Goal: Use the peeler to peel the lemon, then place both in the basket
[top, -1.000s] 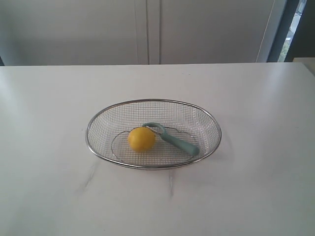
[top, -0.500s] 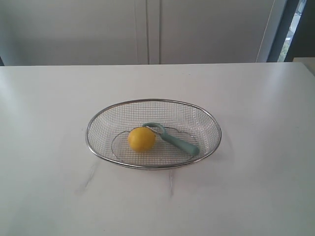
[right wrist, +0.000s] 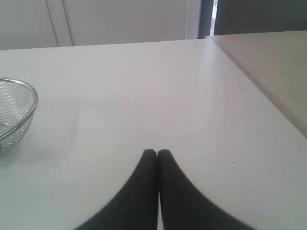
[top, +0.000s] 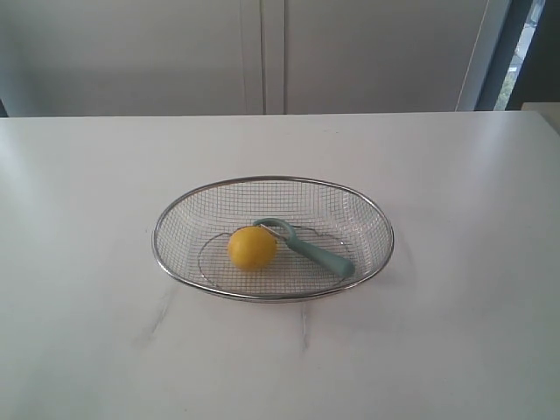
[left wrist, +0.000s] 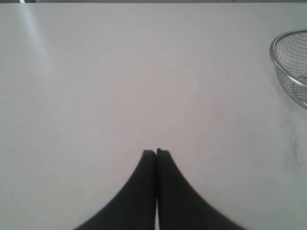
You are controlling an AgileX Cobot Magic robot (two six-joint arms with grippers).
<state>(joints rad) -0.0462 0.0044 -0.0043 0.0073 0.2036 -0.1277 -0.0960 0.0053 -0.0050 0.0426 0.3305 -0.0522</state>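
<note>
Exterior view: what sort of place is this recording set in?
Probably a kitchen-style indoor setup, though it could be a staged test bench: a white table, pale cabinet doors behind it, and a wire basket holding a lemon and a peeler.

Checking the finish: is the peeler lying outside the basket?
No, the peeler lies inside the basket, beside the lemon.

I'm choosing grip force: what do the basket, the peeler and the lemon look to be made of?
The basket: metal, probably steel; see-through silver wire mesh with a thicker shiny rim.
The peeler: pale teal handle, matte and even, likely plastic; the curved head is too small to judge.
The lemon: smooth, evenly yellow skin with a faint sheen; real fruit or a replica, I cannot tell.
</note>
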